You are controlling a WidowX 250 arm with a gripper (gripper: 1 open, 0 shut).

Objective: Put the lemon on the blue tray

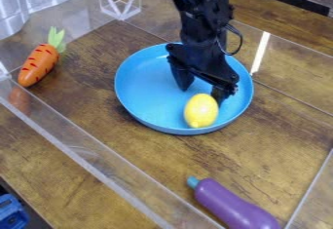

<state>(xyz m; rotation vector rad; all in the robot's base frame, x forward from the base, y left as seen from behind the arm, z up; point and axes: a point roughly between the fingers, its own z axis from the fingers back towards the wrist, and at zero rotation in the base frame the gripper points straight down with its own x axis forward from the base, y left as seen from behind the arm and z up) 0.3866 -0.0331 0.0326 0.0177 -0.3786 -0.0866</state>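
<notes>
A small yellow lemon (201,111) lies inside the round blue tray (139,87), near its front right rim. My black gripper (205,83) hangs just behind the lemon, pointing steeply down over the tray. Its fingers are spread open and nothing sits between them. A small gap separates the left fingertip from the lemon; the right one is up against it.
An orange carrot (39,62) with a green top lies at the left on the wooden table. A purple eggplant (235,207) lies at the front right. Clear plastic walls (78,160) fence the work area along the front and the right.
</notes>
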